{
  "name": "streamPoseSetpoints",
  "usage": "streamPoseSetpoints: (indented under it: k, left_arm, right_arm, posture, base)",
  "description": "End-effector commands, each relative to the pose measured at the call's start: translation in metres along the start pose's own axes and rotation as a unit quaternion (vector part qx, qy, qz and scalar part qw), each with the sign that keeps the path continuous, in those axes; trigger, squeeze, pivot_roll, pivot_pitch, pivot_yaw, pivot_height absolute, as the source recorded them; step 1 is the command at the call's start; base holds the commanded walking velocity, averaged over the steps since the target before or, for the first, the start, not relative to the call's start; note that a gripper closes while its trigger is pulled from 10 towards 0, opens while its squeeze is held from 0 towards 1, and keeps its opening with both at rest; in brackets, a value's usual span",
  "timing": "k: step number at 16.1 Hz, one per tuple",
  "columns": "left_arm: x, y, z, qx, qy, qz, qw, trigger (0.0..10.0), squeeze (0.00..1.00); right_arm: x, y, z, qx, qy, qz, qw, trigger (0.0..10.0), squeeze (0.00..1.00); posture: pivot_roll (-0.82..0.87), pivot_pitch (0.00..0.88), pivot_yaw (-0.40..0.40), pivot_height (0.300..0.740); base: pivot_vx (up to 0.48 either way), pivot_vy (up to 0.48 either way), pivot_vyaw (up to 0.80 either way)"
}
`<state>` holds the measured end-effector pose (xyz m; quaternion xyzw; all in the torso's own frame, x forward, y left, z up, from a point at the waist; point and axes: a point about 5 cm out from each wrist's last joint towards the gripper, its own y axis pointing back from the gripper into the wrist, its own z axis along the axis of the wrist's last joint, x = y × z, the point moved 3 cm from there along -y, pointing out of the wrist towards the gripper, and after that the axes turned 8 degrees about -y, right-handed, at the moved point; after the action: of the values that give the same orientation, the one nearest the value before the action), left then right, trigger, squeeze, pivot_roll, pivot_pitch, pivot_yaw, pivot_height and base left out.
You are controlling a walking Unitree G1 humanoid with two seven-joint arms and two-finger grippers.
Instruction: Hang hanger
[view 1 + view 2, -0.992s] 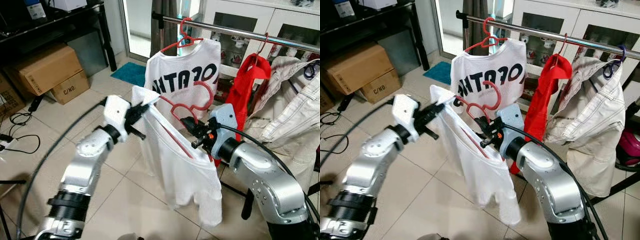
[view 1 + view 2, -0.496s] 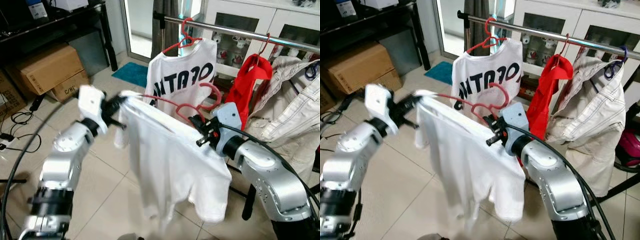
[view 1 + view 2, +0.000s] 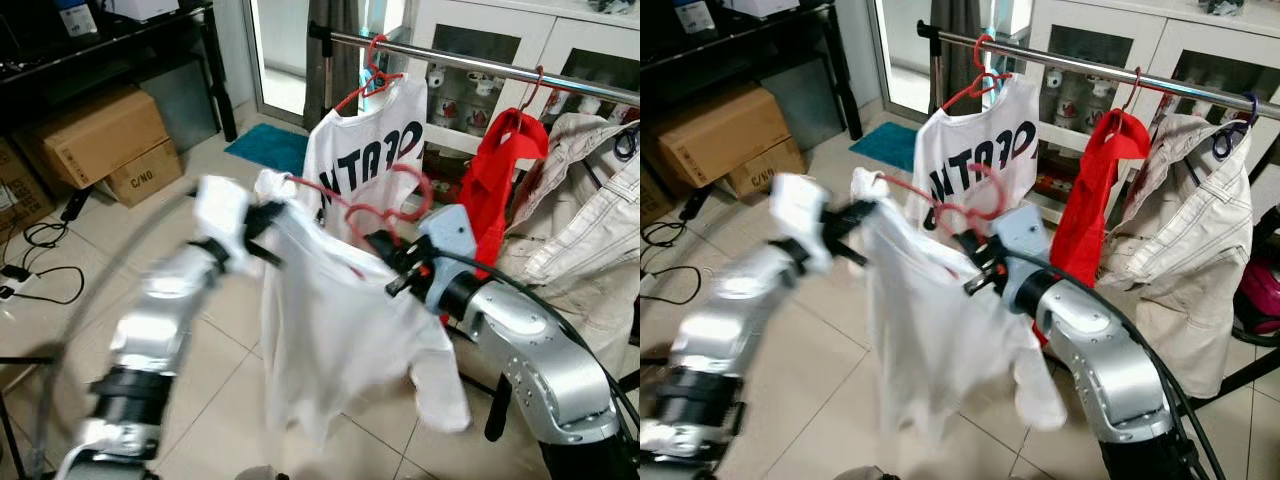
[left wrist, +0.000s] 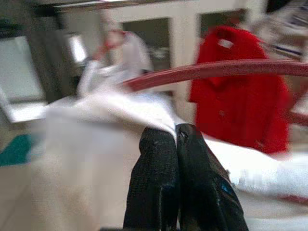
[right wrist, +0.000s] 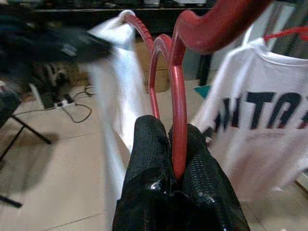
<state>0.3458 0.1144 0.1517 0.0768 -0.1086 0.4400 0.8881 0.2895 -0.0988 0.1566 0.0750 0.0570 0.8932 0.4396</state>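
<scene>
The right gripper (image 5: pixel 172 144) is clamping the red hanger (image 3: pixel 395 200); at its 9 o'clock, the left gripper (image 4: pixel 175 142) is pinching the white T-shirt (image 3: pixel 340 330).

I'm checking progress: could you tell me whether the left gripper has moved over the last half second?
Yes. The left gripper, pinching the white shirt, has swung right, toward the printed T-shirt on the rail.

A red hanger (image 5: pixel 177 110) carries a plain white shirt (image 3: pixel 340 330). On the silver rail (image 3: pixel 470 62) hang a white T-shirt with dark lettering (image 3: pixel 375 150) and a red garment (image 3: pixel 505 165).
</scene>
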Motion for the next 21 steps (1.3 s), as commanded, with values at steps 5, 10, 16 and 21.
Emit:
streamPoseSetpoints:
  k: [5, 10, 16, 21]
  left_arm:
    - [0.002, 0.001, -0.009, 0.031, -0.051, 0.007, 0.998, 10.0, 0.00]
    - [0.008, 0.017, -0.024, 0.054, -0.019, 0.051, 0.997, 10.0, 1.00]
    - [0.003, 0.011, -0.021, 0.028, 0.005, 0.043, 0.999, 10.0, 0.00]
    - [-0.009, -0.001, -0.009, -0.008, 0.019, 0.008, 1.000, 10.0, 1.00]
  right_arm:
    - [-0.008, 0.004, -0.001, 0.008, 0.012, -0.028, 1.000, 0.0, 0.00]
    - [-0.003, 0.002, 0.002, 0.000, 0.004, -0.012, 1.000, 0.0, 0.00]
    - [-0.005, 0.001, 0.004, -0.002, 0.004, -0.010, 1.000, 0.0, 0.00]
    - [-0.006, 0.002, 0.007, -0.007, 0.004, -0.013, 1.000, 0.0, 0.00]
  posture:
    - [-0.05, 0.000, 0.066, 0.740]
    - [-0.04, 0.000, 0.055, 0.740]
    - [-0.05, 0.000, 0.044, 0.740]
    - [-0.05, 0.000, 0.049, 0.740]
  base:
    - [0.000, 0.000, 0.00]
    - [0.000, 0.000, 0.00]
    - [0.000, 0.000, 0.00]
    - [0.000, 0.000, 0.00]
